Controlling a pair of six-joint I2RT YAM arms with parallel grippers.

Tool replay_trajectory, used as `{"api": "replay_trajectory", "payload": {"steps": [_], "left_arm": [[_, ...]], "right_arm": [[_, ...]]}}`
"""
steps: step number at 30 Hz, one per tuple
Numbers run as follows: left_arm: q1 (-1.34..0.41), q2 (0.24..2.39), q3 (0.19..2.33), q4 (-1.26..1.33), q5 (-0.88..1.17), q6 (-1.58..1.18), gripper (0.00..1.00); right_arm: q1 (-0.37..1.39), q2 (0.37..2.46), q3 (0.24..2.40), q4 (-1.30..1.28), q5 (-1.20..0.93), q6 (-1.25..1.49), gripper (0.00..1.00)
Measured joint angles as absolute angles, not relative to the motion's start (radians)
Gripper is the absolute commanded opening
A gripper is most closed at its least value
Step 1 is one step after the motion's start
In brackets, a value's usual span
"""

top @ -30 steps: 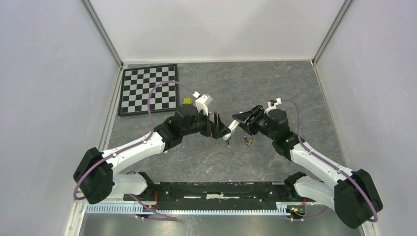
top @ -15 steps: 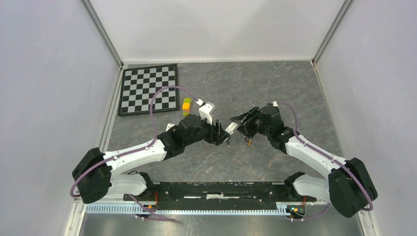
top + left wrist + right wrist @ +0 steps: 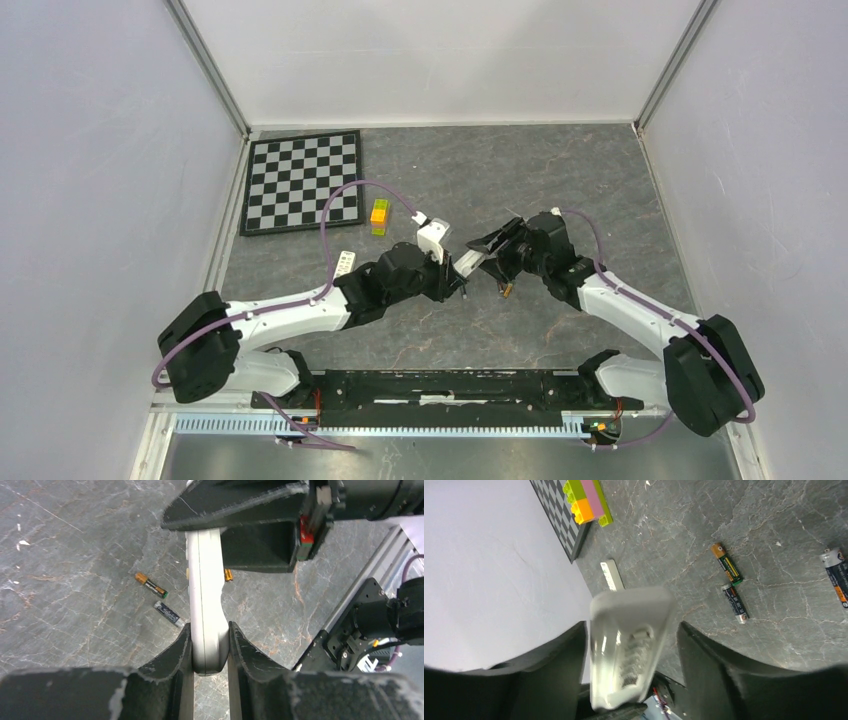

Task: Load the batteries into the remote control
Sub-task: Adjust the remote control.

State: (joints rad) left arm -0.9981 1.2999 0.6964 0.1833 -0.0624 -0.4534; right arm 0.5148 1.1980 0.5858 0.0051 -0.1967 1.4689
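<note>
Pinching the rounded end of the remote (image 3: pixel 204 580) in the left gripper (image 3: pixel 209 627), matte black fingers (image 3: pixel 175 665) pressed flat against both smooth white plastic sides. Straddling its other end with the right gripper (image 3: pixel 631 625), broad wedge-shaped jaws flanking the slab; opening, not gripping it. Held off the table (image 3: pixel 560 170) between the two arms: long, slim, slightly waisted, with a recess of ridged detail, blurred in the right wrist view. Lying loose below on the grey, veined, stone-look surface: three batteries (image 3: pixel 726 565), slim dark cylinders, one copper-tipped, the others silver-capped, two just beside each other, the third apart at the frame edge. Farther off: a short white strip (image 3: pixel 612 575), a studded block (image 3: pixel 586 500) of green, orange and pink, and a flat chessboard (image 3: pixel 300 180).
</note>
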Motion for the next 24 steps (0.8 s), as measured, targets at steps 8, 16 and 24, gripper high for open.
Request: {"api": "replay_trajectory", "payload": {"steps": [8,16,24], "left_arm": [[-0.968,1.297,0.717,0.119,-0.038,-0.455,0.02],[-0.813,1.288,0.773,0.011,0.226,-0.506,0.02],[-0.782,1.389,0.871,-0.117,0.424,-0.636,0.02]], "right_arm": [[0.479,1.156,0.548,0.121,-0.286,1.220,0.98],[0.389,1.069,0.490,0.184,-0.434,0.877,0.74],[0.393,0.962,0.509,0.093,-0.493,0.600,0.58]]}}
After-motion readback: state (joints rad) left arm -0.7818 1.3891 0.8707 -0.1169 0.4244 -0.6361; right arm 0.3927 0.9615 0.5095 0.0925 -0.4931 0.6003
